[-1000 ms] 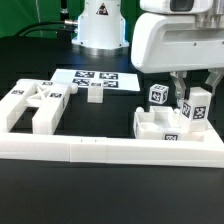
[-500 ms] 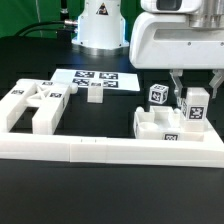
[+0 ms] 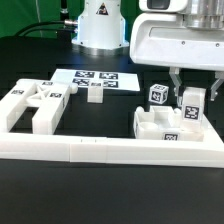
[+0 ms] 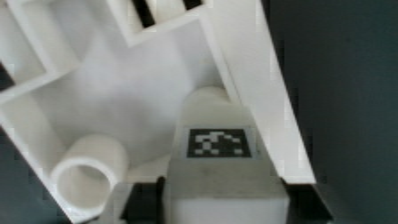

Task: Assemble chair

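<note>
My gripper (image 3: 190,100) is shut on a white tagged chair bar (image 3: 192,107) and holds it upright over the white chair slab (image 3: 150,125) at the exterior view's right. In the wrist view the bar (image 4: 222,150) fills the space between my fingers (image 4: 146,200), above the slab (image 4: 125,90), with a round peg (image 4: 86,170) beside it. A small tagged cube (image 3: 158,95) stands just behind the slab. Another chair part (image 3: 35,105) with tags lies at the exterior view's left, and a small white block (image 3: 95,95) lies in the middle.
The long white L-shaped border rail (image 3: 110,150) runs along the front. The marker board (image 3: 95,78) lies flat at the back. The robot base (image 3: 100,25) stands behind it. The table is black.
My gripper has turned with the bar in it. Nothing else has moved.
</note>
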Controlling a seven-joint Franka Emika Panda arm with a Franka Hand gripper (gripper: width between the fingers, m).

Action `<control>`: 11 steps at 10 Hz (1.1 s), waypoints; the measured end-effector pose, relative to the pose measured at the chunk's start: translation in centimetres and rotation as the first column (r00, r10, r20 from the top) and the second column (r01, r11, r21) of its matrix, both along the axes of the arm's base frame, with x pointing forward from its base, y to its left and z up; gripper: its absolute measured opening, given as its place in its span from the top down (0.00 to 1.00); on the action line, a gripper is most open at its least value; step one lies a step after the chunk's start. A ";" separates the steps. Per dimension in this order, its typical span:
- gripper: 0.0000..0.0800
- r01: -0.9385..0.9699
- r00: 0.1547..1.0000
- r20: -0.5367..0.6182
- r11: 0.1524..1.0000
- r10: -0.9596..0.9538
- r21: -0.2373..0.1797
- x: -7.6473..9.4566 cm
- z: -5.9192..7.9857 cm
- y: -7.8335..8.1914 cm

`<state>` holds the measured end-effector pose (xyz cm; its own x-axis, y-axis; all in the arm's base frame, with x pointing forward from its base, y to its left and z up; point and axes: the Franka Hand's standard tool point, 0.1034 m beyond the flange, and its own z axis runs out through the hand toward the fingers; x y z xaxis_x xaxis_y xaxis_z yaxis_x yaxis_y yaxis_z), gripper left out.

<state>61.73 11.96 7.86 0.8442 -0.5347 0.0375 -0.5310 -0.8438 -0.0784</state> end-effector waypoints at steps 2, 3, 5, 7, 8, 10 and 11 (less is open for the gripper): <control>0.64 0.163 0.987 -0.001 0.986 -0.163 0.025 0.0 0.0 -0.1; 0.64 0.236 0.972 -0.008 0.971 -0.236 0.035 0.0 0.0 0.0; 0.64 0.382 0.924 -0.033 0.923 -0.381 0.037 -0.1 0.1 0.3; 0.64 0.533 0.845 -0.069 0.846 -0.531 0.021 -0.4 0.3 0.8; 0.64 0.594 0.803 -0.075 0.804 -0.591 0.022 -0.4 0.2 0.8; 0.64 0.667 0.744 -0.081 0.745 -0.663 0.022 -0.5 0.1 0.8; 0.64 0.651 0.758 -0.080 0.759 -0.648 0.022 -0.5 0.1 0.8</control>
